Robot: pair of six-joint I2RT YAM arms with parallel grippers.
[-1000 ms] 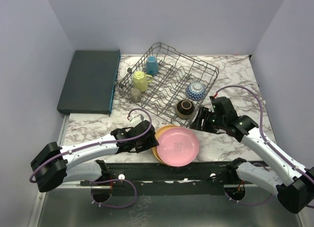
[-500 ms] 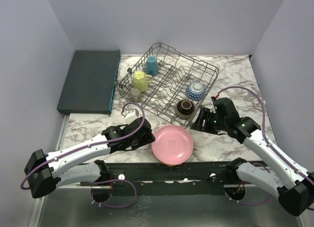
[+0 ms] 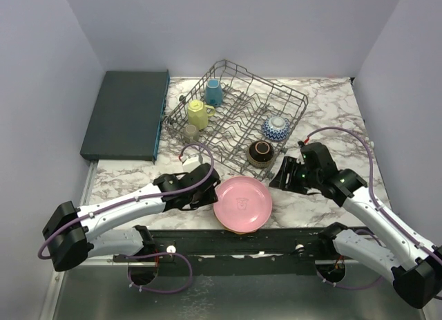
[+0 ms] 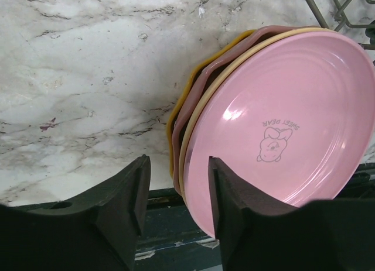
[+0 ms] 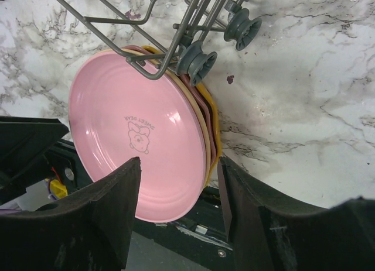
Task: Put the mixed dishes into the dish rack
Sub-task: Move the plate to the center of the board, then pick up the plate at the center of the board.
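A stack of plates with a pink plate (image 3: 242,202) on top lies at the table's near edge, overhanging it. Tan, dark red and orange (image 4: 174,116) rims show beneath the pink plate (image 4: 281,107). My left gripper (image 3: 208,193) is open at the stack's left rim; in its wrist view (image 4: 176,209) the rim lies between the jaws. My right gripper (image 3: 280,176) is open at the stack's right side (image 5: 179,215), jaws above and to the right of the pink plate (image 5: 129,119). The grey wire dish rack (image 3: 235,74) holds blue (image 3: 214,92), yellow (image 3: 199,114) and grey-green (image 3: 191,132) mugs, a blue-white bowl (image 3: 276,128) and a brown bowl (image 3: 261,153).
A dark teal slab (image 3: 126,114) lies at the back left. The rack's near corner with its grey wheels (image 5: 199,63) hangs just above the plates in the right wrist view. Grey walls close in both sides.
The pink plate has slid a little left and now hides the orange rim in the top view. My left gripper has risen a little and partly closed at the stack's left rim, and my right gripper has dropped slightly nearer the stack.
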